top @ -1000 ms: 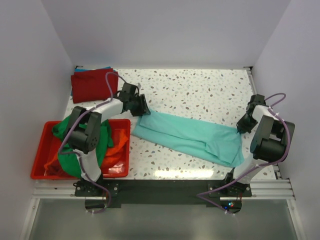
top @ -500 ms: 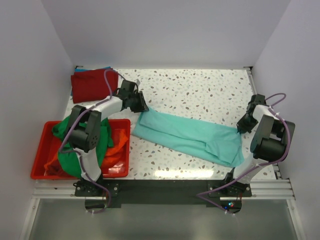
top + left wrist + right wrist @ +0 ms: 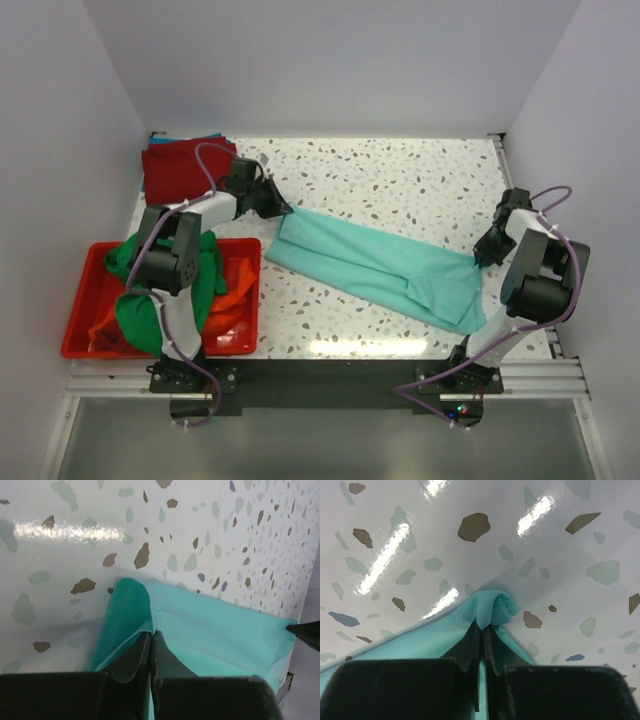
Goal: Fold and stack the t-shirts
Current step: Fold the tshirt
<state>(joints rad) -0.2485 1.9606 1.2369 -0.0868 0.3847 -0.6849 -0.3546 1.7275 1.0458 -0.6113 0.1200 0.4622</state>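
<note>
Pinching 1 teal t-shirt [image 3: 375, 265], 2 hands [image 3: 284, 208] [image 3: 479, 260].

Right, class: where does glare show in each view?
Top external: a glare band on the white speckled terrazzo table along its near edge. Left wrist: one glare streak upper left. Right wrist: diagonal glare streaks above the teal cotton t-shirt.

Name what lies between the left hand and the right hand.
The teal t-shirt spans the whole stretch from left hand to right hand, each pinching one end; the top view shows it.
</note>
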